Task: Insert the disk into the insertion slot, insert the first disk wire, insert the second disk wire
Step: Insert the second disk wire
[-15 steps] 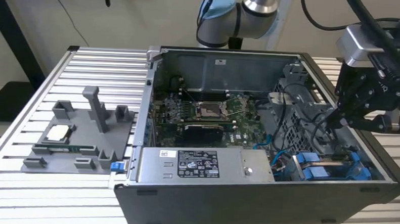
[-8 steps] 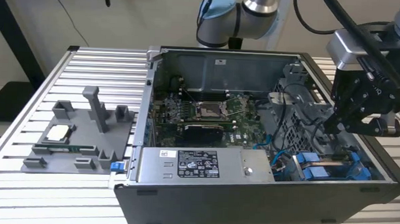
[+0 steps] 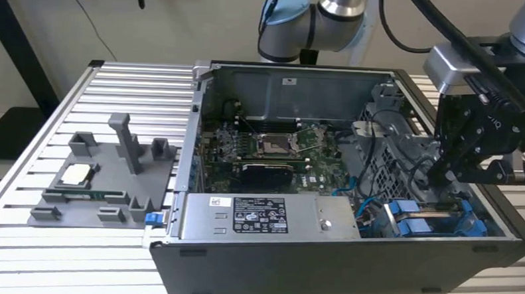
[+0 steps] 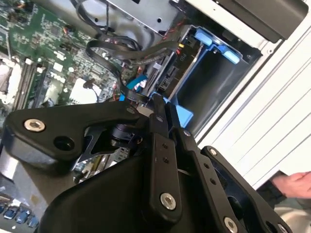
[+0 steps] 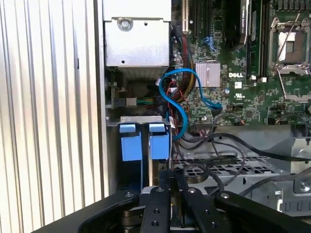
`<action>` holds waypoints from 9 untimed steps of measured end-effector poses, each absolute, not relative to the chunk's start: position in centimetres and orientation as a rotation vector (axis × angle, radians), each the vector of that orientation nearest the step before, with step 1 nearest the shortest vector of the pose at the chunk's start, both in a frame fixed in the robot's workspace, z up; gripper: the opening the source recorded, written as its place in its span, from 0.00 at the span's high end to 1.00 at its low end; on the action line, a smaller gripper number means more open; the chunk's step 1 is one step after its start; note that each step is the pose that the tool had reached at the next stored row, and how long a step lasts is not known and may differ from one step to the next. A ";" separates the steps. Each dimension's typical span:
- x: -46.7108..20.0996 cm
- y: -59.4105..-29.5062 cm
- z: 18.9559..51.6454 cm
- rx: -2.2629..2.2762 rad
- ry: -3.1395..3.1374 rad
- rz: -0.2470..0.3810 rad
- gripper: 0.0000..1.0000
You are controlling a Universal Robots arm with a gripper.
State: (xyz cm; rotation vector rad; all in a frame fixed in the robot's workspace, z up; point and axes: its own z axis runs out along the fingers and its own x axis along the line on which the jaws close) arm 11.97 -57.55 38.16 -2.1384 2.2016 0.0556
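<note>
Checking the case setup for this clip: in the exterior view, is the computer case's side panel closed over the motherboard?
No. The computer case lies open on top, with the motherboard and the grey box beside it plainly exposed.

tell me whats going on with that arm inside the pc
A robot arm has reached its claw down into the open computer case, at the corner on the exterior view's right where the drive bay sits. The claw's fingers are pressed together just above the blue-framed disk, which appears already seated in the bay, close to the black cables that run to it. Whether a cable is pinched between the fingers is hard to tell. A person's hand rests at the table edge in the second wrist view.
</note>
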 end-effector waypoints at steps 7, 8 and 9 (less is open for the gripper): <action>12.0 -57.5 38.2 -2.141 2.204 0.050 0.84; 12.0 -57.5 38.2 -2.141 2.204 0.049 0.84; 12.0 -57.5 38.2 -2.141 2.205 0.049 0.84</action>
